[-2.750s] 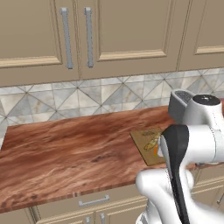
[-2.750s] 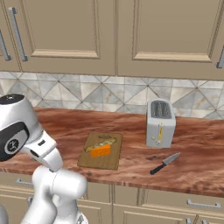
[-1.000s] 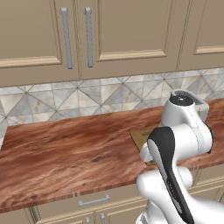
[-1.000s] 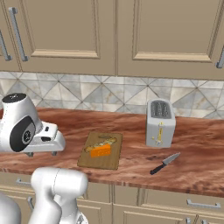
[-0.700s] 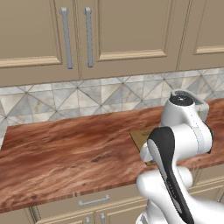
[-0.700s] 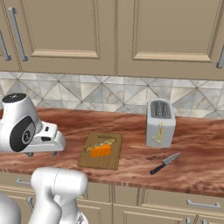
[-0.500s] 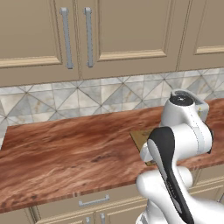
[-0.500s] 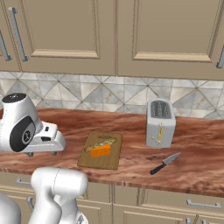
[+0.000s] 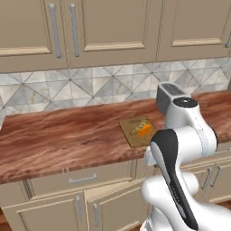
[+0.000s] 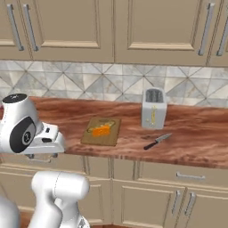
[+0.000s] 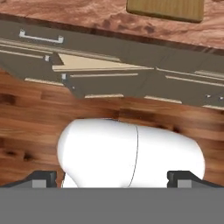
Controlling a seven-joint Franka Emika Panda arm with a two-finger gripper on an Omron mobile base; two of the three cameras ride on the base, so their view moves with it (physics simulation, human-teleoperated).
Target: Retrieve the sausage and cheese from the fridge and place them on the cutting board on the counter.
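Spanning the scene, the worktop [image 10: 191, 133] carries the cutting board [image 10: 108, 133], where the cheese [image 10: 102, 131] lies beside what may be the sausage [image 9: 136, 126]. Pulled back below the edge, the empty claw [image 11: 111, 177] stands released, board ahead. Since the earliest frames, both base views have shifted.

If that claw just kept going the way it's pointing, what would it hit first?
Probably the robot's own white body, which bulges right ahead between the open gripper's tips, with wooden floor beyond. Depth is hard to judge.
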